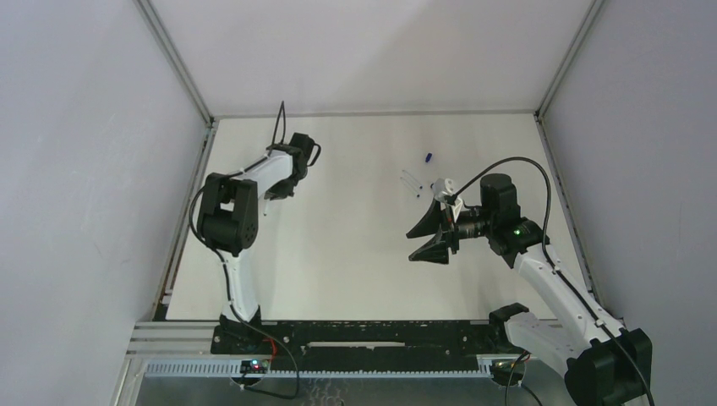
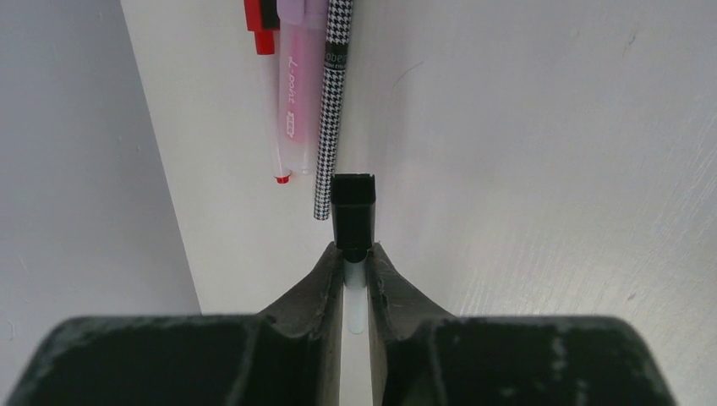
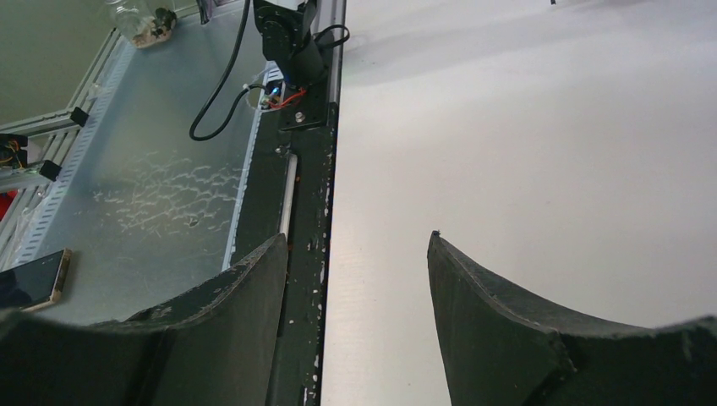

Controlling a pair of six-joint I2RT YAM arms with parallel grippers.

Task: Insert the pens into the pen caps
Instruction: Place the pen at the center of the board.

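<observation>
The table (image 1: 355, 271) fills the top view, but the left arm (image 1: 232, 211) covers its own working end there, near the left wall. Only the white end of the pen it holds can be seen from above.

The left wrist camera shows the left gripper (image 2: 356, 254) with its fingers (image 2: 317, 288) drawn in narrowly on either side of a white pen (image 2: 356, 296). The barrel fills the slot between them. They grip it. A black cap (image 2: 353, 210) sits on the pen's far end, just past the fingertips. Beyond it, along the table's edge, lie a houndstooth pen (image 2: 332, 110), a pink pen (image 2: 292, 101) and a red pen (image 2: 260, 25). All three are cut off by the top of the frame.

The right gripper (image 3: 356, 238) hangs over the table with its fingers spread wide and nothing between them. Its camera looks back at the black base rail (image 3: 304, 211).

Only the top view shows the far right of the table. A tiny blue cap (image 1: 429, 157) lies there, with pale thin sticks (image 1: 410, 179) near it that are too small to identify.
</observation>
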